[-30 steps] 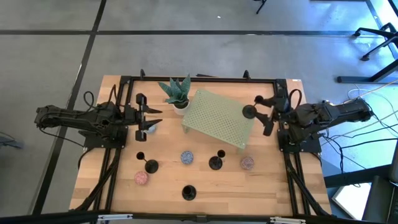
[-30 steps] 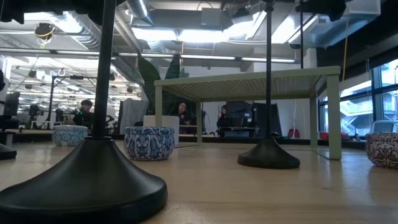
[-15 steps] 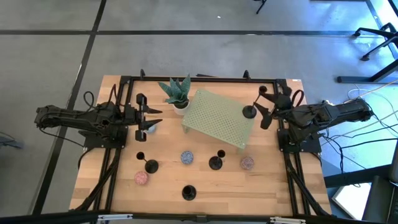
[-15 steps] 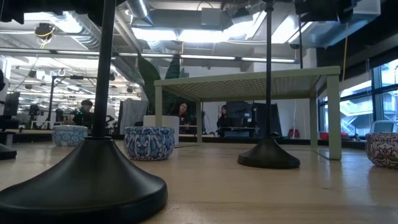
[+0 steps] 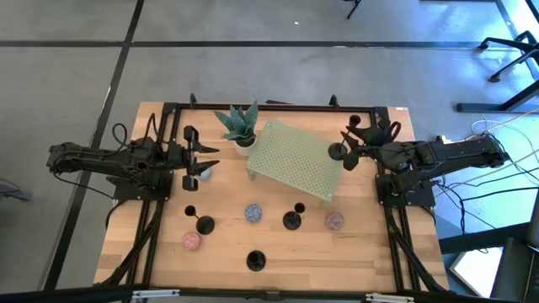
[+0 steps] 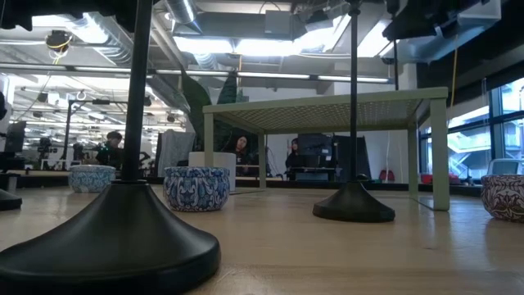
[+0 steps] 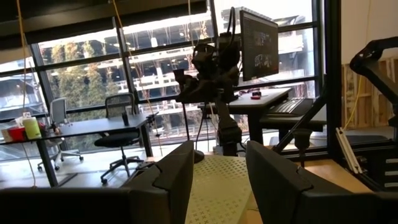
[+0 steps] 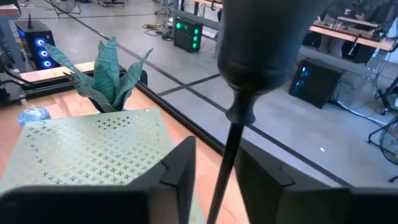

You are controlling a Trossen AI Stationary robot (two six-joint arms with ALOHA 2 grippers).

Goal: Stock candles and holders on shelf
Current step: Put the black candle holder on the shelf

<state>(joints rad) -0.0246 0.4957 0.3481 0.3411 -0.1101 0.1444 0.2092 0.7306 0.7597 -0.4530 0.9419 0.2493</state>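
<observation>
Right claw (image 5: 346, 145): at the right end of the shelf (image 5: 295, 162), fingers (image 8: 180, 163) drawn narrow on either side of the thin stem of a holder (image 8: 258, 50); contact with the stem cannot be told. That holder (image 5: 337, 151) stands on the shelf's right edge.

Left claw (image 5: 209, 158): hovering left of the shelf, fingers (image 7: 171, 177) partly apart, nothing between them; a bluish candle (image 5: 205, 171) lies just beside it.

Shelf: pale green, perforated, set askew at the counter's (image 5: 370, 261) far middle; potted plant (image 5: 239, 124) at its far-left corner.

Front of the counter: three holders (image 5: 205, 225), (image 5: 292, 220), (image 5: 255, 260); pink candles (image 5: 190, 241), (image 5: 334, 220); a bluish candle (image 5: 252, 213). Open wood lies between these and along the near edge.
</observation>
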